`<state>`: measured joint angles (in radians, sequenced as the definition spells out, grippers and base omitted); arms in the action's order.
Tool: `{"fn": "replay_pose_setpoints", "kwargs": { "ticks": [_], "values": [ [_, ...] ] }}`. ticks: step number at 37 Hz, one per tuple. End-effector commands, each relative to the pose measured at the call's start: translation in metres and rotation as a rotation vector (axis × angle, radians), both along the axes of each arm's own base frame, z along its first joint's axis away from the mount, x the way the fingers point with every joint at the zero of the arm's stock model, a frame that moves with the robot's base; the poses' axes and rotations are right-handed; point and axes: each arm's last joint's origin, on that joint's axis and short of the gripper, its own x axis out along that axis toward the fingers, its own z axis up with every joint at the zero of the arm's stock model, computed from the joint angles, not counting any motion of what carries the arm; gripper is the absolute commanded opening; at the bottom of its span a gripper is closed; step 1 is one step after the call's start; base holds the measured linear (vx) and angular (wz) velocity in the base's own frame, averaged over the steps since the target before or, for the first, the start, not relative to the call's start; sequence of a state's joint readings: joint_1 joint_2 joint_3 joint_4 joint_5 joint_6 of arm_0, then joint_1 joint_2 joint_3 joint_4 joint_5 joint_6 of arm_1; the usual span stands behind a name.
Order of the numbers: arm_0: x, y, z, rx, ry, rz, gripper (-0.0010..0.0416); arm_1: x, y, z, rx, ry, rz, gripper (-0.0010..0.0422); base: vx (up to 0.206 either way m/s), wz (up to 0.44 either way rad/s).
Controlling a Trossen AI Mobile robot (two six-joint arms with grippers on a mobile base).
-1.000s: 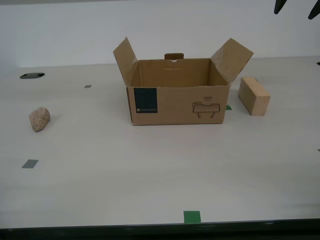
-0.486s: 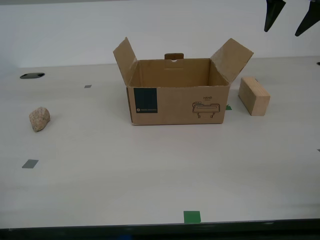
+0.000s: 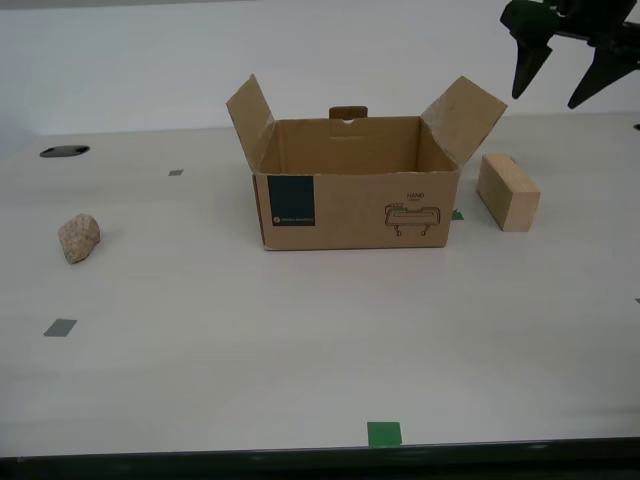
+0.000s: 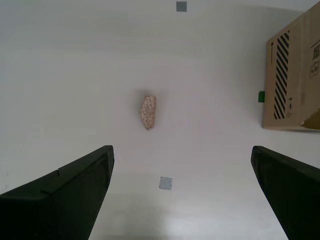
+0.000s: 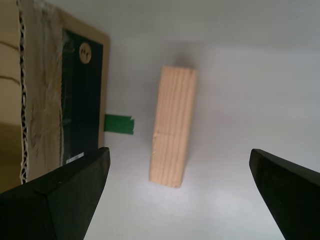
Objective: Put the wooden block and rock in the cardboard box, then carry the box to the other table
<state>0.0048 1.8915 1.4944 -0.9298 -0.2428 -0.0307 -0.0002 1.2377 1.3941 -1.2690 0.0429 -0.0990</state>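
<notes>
The cardboard box stands open on the table, its flaps up and its inside bare. The wooden block lies beside it toward the exterior view's right. My first gripper hangs open above the block, and the first wrist view shows the block between the spread fingers, next to the box wall. The rock sits alone at the exterior view's left. My second gripper is open high over the rock, with a box corner in its view. The other table is out of view.
Grey tape squares and green tape marks dot the off-white table. A dark oval hole lies at the back on the exterior view's left. The table's dark front edge runs along the bottom of the exterior view.
My first gripper has come down into the exterior view from the top right corner, lowering toward the wooden block. Box, block and rock have not moved.
</notes>
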Motion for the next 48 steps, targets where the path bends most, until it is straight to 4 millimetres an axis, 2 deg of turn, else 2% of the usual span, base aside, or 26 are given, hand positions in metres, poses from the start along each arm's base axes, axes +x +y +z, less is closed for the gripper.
{"fn": "replay_pose_setpoints", "kwargs": {
  "ticks": [1,10,19,26,40,48],
  "values": [
    [-0.003,0.002,-0.012,0.021,0.013,0.011,0.0389,0.000,0.000,-0.006,-0.002,0.023,-0.001,0.0375,0.000,0.000],
    [-0.008,0.002,-0.031,0.021,0.015,0.013,0.0389,0.001,0.000,-0.012,-0.005,0.039,0.004,0.0375,0.000,0.000],
    [-0.009,0.004,-0.033,0.021,0.018,0.015,0.0388,0.004,0.000,-0.012,-0.002,0.011,-0.001,0.0375,0.000,0.000],
    [-0.009,0.004,-0.033,0.022,0.020,0.013,0.0387,0.009,0.001,-0.023,0.038,-0.006,0.014,0.0375,0.000,0.000],
    [-0.009,0.005,-0.033,0.023,0.019,0.013,0.0387,0.020,0.001,-0.080,0.041,0.094,0.013,0.0375,0.000,0.000],
    [-0.009,0.006,-0.033,0.023,0.016,0.014,0.0387,0.045,0.001,-0.112,0.048,0.160,-0.004,0.0375,0.000,0.000]
  ]
}}
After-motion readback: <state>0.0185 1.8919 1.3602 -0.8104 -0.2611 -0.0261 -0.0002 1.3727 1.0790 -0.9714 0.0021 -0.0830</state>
